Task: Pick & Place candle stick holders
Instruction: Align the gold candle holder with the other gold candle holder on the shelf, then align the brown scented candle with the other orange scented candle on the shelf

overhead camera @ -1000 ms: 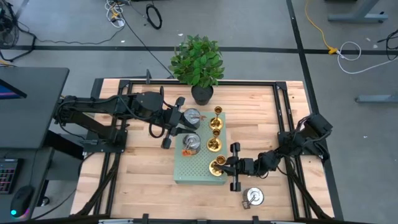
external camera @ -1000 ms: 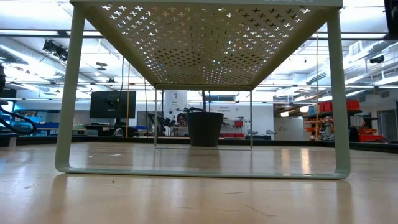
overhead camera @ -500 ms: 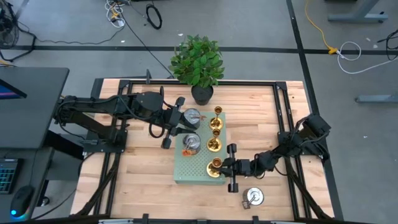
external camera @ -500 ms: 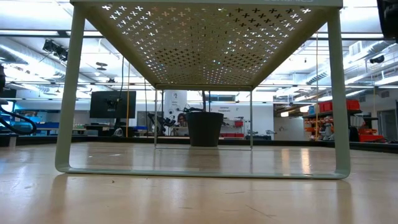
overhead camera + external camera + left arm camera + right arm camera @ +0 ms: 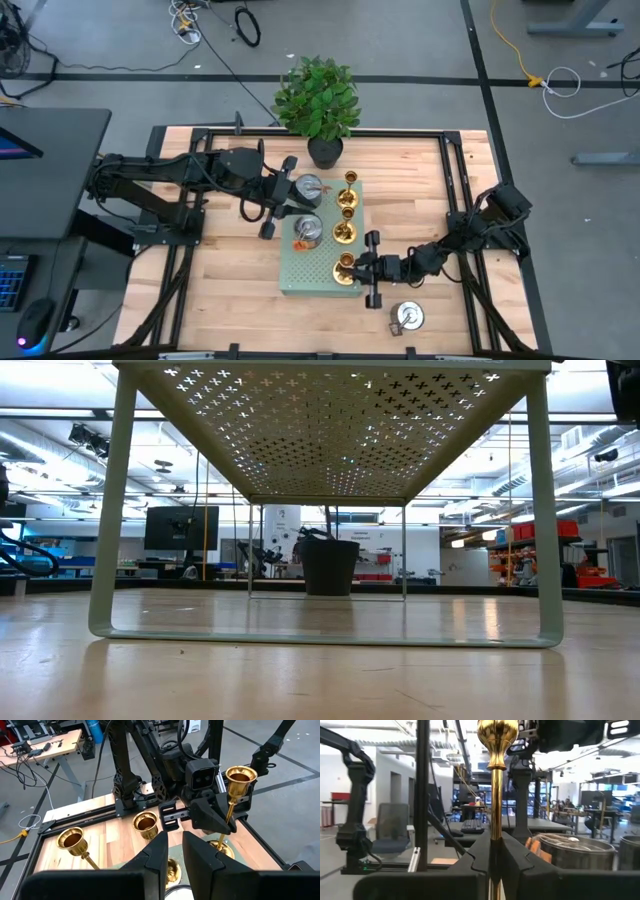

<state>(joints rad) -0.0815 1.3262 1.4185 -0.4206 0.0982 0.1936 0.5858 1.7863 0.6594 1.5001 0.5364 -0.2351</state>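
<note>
My right gripper [image 5: 358,267]: at the near right corner of the pale green perforated board [image 5: 300,275], fingers [image 5: 512,857] pinched on the slim stem of a gold candle stick holder [image 5: 346,266] whose round base is at the board's near right corner. In my right wrist view that stem [image 5: 496,790] rises straight between my two dark fingers.

My left gripper [image 5: 283,199]: over the board's far left part, fingers [image 5: 200,852] drawn close together with a narrow gap; I cannot tell whether they hold anything.

On the board, right column: two more gold holders, one in the middle [image 5: 345,232] and one at the far end [image 5: 349,199]. Left column: two squat silver holders, one at the far end [image 5: 308,187], just beside my left gripper, and one in the middle [image 5: 306,232].

Off the board: a third silver holder [image 5: 407,318] on the wooden table [image 5: 220,290], near its front edge, to the right of my right gripper.

Beyond the board's far edge: a plant in a black pot [image 5: 324,150].
</note>
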